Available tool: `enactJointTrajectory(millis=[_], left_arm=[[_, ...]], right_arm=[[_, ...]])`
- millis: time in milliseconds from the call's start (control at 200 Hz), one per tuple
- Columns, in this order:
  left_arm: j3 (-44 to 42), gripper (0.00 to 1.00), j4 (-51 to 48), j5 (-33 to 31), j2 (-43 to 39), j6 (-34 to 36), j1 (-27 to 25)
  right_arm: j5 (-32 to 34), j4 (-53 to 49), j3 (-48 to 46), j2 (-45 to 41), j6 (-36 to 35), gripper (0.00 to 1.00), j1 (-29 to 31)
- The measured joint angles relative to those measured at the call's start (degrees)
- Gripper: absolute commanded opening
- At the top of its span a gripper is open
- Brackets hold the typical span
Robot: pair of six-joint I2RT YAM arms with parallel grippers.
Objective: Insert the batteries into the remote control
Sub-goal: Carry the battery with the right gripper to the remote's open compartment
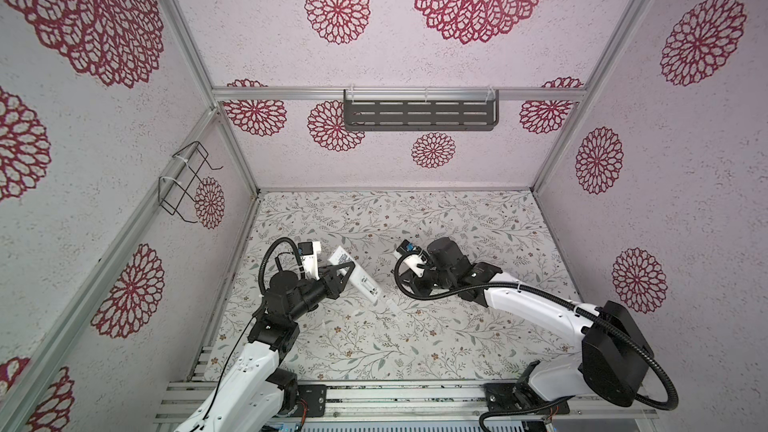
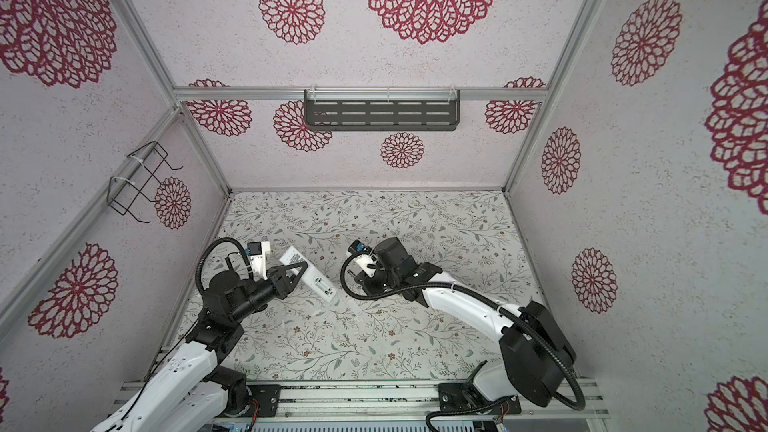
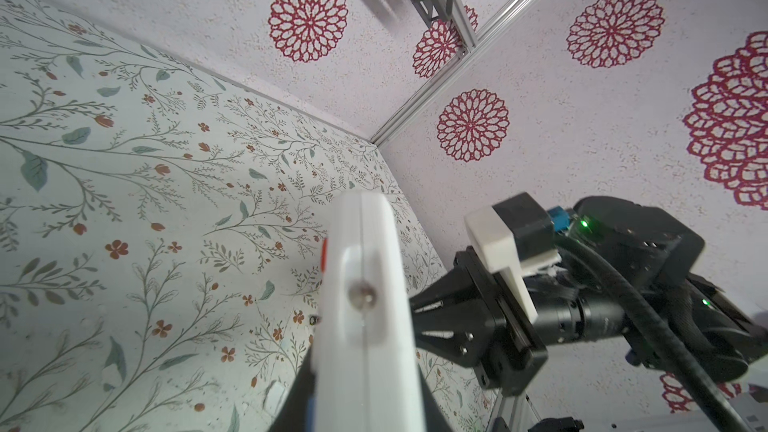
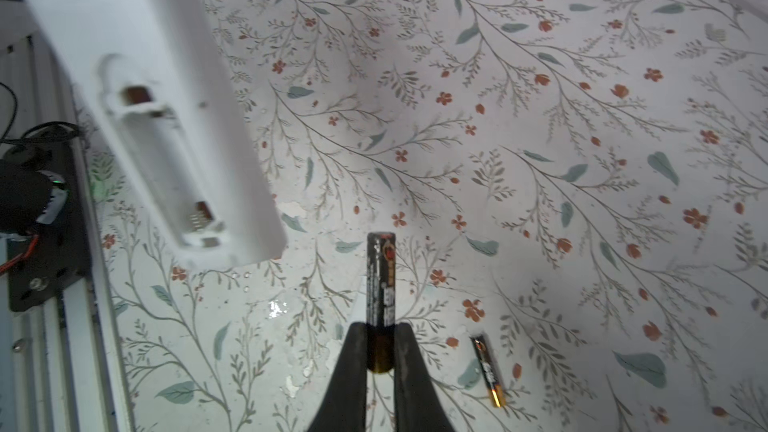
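The left gripper is closed narrow on the remote control, clamping the white bar across its width near its middle and holding it tilted above the left-centre of the counter. In both top views the remote's plain back faces up, with a printed label at its far end and the battery bay towards its near right end. In the right wrist view the battery bay is uncovered and holds nothing, with metal contacts showing at both ends.

The right gripper is pinched tight on a battery, gripping one end of the dark cylinder so that most of its length sticks out past the fingertips. Its free end is near the bay end of the remote but not touching it; open counter shows between them. In both top views the right arm's wrist covers this gripper, which sits right of the remote at mid-counter.

A second battery lies flat on the counter, apart from the held one.

Nothing stands between the held battery and the remote. A dark slotted shelf hangs on the far wall and a wire rack on the left wall, both well away from the grippers.
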Motion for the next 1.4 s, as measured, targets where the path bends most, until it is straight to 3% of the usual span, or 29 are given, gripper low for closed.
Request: enactJointTrajectory(millis=[330, 1401], left_arm=[[0.00, 0.00, 5.03, 6.25, 6.80, -6.38, 4.96], [0.44, 0.00, 4.57, 7.06, 7.98, -7.74, 6.51]], right_arm=[[2.82, 0.26, 4.50, 0.42, 5.49, 0.13, 6.38], [7.37, -8.46, 14.80, 10.29, 8.04, 0.11, 9.60]])
